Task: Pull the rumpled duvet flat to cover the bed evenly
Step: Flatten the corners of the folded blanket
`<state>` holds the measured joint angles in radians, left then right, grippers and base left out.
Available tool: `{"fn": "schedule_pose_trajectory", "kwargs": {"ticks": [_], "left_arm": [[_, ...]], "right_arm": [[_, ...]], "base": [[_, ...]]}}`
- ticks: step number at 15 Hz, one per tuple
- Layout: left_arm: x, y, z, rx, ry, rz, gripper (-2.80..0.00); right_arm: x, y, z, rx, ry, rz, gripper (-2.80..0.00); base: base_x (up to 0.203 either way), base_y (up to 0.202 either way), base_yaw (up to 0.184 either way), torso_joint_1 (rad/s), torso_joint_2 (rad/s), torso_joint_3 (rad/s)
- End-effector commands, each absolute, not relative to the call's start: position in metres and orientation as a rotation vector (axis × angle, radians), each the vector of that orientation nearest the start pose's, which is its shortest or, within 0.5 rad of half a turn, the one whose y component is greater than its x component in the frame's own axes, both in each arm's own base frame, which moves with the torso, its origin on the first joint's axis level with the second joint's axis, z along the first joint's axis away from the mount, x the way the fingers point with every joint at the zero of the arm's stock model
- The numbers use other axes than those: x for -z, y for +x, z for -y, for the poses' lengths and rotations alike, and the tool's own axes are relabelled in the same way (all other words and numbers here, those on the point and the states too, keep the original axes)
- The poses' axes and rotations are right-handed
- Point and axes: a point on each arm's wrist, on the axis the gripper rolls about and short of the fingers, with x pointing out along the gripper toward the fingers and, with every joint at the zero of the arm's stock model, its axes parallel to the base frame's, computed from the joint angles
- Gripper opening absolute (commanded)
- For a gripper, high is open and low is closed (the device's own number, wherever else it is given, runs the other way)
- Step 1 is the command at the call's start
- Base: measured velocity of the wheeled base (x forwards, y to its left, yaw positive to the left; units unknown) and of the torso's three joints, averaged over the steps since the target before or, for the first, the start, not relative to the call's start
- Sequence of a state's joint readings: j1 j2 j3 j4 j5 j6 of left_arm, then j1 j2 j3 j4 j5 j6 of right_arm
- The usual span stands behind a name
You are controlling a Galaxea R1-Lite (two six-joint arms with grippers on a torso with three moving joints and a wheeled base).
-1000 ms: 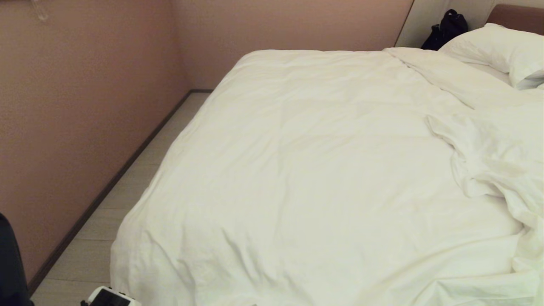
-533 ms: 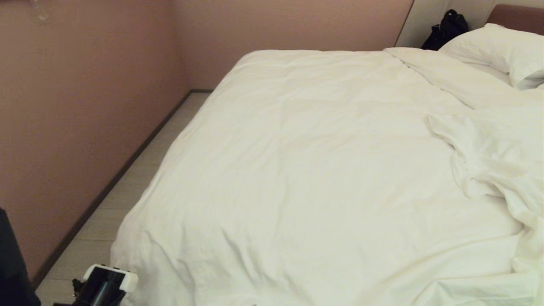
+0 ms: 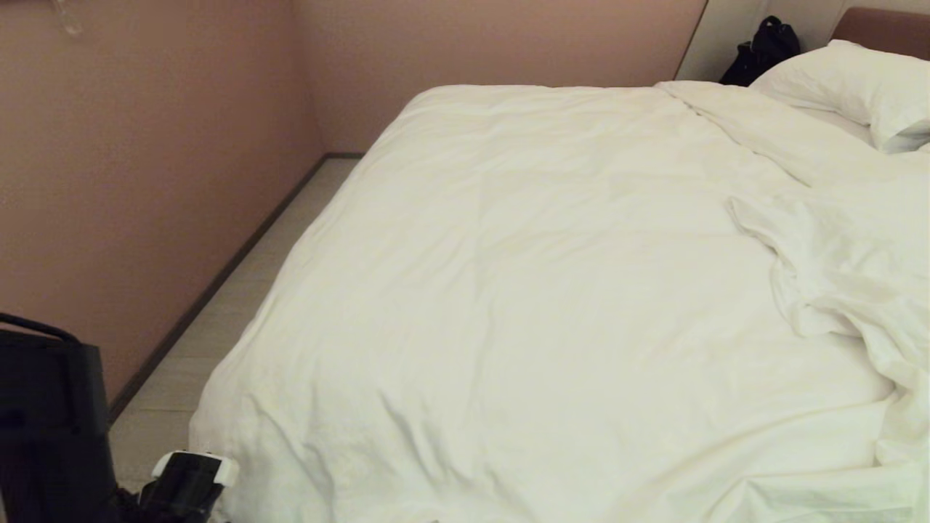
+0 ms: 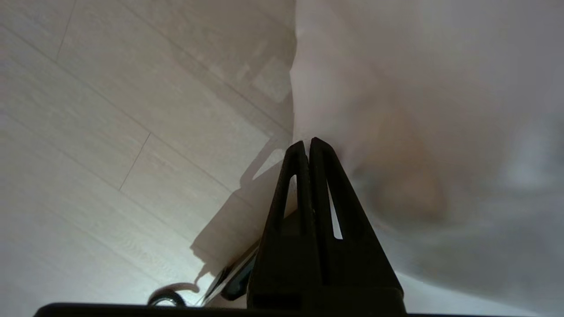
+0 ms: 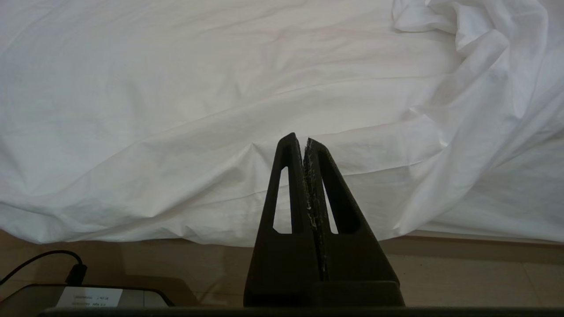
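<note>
The duvet (image 3: 552,290) is plain white with no pattern, and the pillow (image 3: 864,87) at the head corner of the bed is white too. The headboard (image 3: 883,29) is brown. The walls (image 3: 145,145) are dusty pink with a dark skirting line. The floor (image 3: 240,290) is pale grey-beige planks. The bag (image 3: 759,51) is black. Both hands, left hand (image 4: 308,143) and right hand (image 5: 299,140), are black.

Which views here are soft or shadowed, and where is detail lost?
Left wrist view: the duvet is a blurred, featureless grey mass, and the shut left gripper casts a hard shadow on the floor. Right wrist view: sharp, creases crisp. Head view: warm dim cast, and the duvet's creases look faint.
</note>
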<state>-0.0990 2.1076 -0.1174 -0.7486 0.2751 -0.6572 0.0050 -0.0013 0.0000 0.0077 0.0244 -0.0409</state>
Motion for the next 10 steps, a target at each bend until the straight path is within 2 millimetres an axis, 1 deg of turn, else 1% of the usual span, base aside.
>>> {"fn": "schedule_pose_trajectory", "kwargs": {"ticks": [1, 3, 4, 6, 7, 8, 9, 10], "left_arm": [[0.053, 0.173, 0.015, -0.551, -0.292, -1.202, -2.80], [0.073, 0.165, 0.019, -0.559, -0.234, -1.235, -2.80], [0.079, 0.164, 0.020, -0.566, -0.211, -1.221, -2.80], [0.098, 0.159, 0.022, -0.639, -0.098, -1.207, -2.80], [0.105, 0.158, 0.025, -0.674, -0.053, -1.166, -2.80], [0.108, 0.157, 0.027, -0.684, -0.037, -1.149, -2.80], [0.106, 0.159, 0.029, -0.685, -0.043, -1.118, -2.80], [0.099, 0.163, 0.031, -0.677, -0.064, -1.072, -2.80]], "right_arm": [[-0.075, -0.023, 0.000, -0.031, -0.041, -0.007, -2.80], [-0.075, -0.023, 0.000, -0.029, -0.041, -0.007, -2.80], [-0.075, -0.023, 0.000, -0.030, -0.041, -0.007, -2.80], [-0.075, -0.023, 0.000, -0.031, -0.041, -0.007, -2.80], [-0.075, -0.023, 0.000, -0.029, -0.041, -0.007, -2.80], [-0.075, -0.023, 0.000, -0.030, -0.041, -0.007, -2.80], [-0.075, -0.023, 0.000, -0.029, -0.041, -0.007, -2.80], [-0.075, -0.023, 0.000, -0.031, -0.041, -0.007, -2.80]], "base": [[0.000, 0.000, 0.000, 0.000, 0.00, 0.000], [0.000, 0.000, 0.000, 0.000, 0.00, 0.000], [0.000, 0.000, 0.000, 0.000, 0.00, 0.000], [0.000, 0.000, 0.000, 0.000, 0.00, 0.000], [0.000, 0.000, 0.000, 0.000, 0.00, 0.000], [0.000, 0.000, 0.000, 0.000, 0.00, 0.000], [0.000, 0.000, 0.000, 0.000, 0.00, 0.000], [0.000, 0.000, 0.000, 0.000, 0.00, 0.000]]}}
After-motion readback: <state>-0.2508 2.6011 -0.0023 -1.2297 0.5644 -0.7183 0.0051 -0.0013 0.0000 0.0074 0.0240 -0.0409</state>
